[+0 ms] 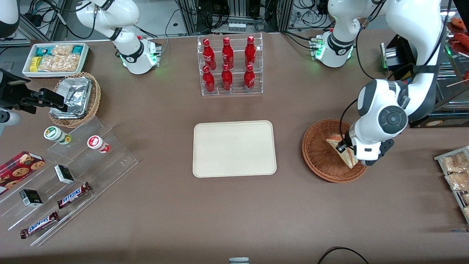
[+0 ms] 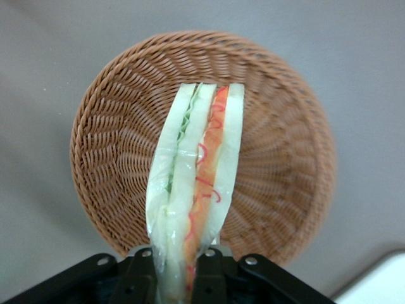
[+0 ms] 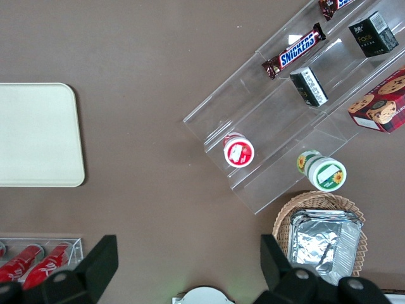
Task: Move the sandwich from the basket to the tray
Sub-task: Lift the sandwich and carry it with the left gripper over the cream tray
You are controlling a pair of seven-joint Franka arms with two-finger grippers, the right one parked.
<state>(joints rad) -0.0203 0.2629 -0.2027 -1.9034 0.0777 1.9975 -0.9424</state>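
Sandwich [image 2: 193,190] stands clamped upright in the pincer [image 2: 180,269], just above the basket [image 2: 114,126].

gripper [image 1: 348,148] above basket [image 1: 318,154] | sandwich [image 2: 193,190] in jaws | tray [image 1: 234,148] beside basket

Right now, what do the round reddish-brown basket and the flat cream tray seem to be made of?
The round reddish-brown basket: woven wicker, matte, strands visible. The flat cream tray: smooth, probably plastic, with a low rim. The gripper, above the basket, is shut on the clear-wrapped triangular sandwich.
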